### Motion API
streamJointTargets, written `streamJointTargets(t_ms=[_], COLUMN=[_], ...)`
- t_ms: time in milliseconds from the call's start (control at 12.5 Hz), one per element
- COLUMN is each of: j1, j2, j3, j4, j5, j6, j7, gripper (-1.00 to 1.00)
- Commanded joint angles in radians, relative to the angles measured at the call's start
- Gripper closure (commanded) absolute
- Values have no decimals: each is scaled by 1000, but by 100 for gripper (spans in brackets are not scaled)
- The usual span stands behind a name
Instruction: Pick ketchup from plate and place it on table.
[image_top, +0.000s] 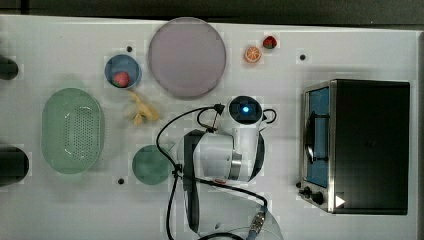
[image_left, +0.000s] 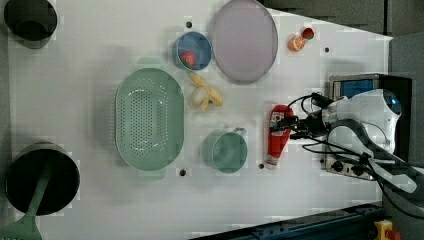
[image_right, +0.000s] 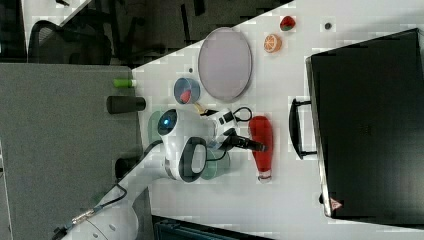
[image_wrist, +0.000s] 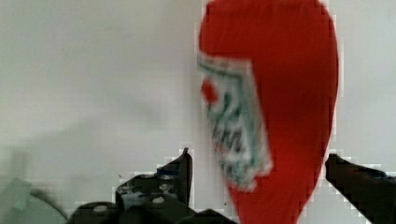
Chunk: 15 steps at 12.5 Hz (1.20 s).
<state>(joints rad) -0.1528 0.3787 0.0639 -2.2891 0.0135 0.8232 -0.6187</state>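
Observation:
The ketchup (image_left: 276, 142), a slim red bottle with a white label, lies flat on the white table (image_left: 90, 75), between the teal cup and the toaster oven. The ketchup (image_right: 262, 142) points its whitish cap toward the right view's bottom. My gripper (image_wrist: 258, 155) is open and straddles the ketchup (image_wrist: 280, 84), with a dark finger on each side and a sliver of table showing beside one. The gripper (image_left: 281, 126) hovers low over the bottle's middle. The pale mauve plate (image_top: 186, 57) is bare, near the bottle. In the top view my arm covers the bottle.
A toaster oven (image_top: 360, 145) stands close beside the bottle. A teal cup (image_left: 227, 151), a green colander (image_left: 148, 122), a banana (image_left: 205, 96), a blue bowl with a strawberry (image_left: 192, 50), and an orange slice (image_top: 252, 54) share the table. Dark pots (image_left: 40, 177) stand at the left view's left.

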Motion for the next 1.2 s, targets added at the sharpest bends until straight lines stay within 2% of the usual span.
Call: streamJointTargets(t_ms=[80,320,640,800,960,1200], j1=[-3,-2,0,-1,-1,-1], j2=[-103,-252,-415,-454,-476,-481], j3=[7,25,40,39,40,43], j4=[45,124,317,397,449,480], j5=[8,8,2,2,2,1], j6=[-4,-148,-405,-581,-701,-699], j7=[53,197,460,622,681,681], gripper=[-100,-100,-100,-100,-100,-100])
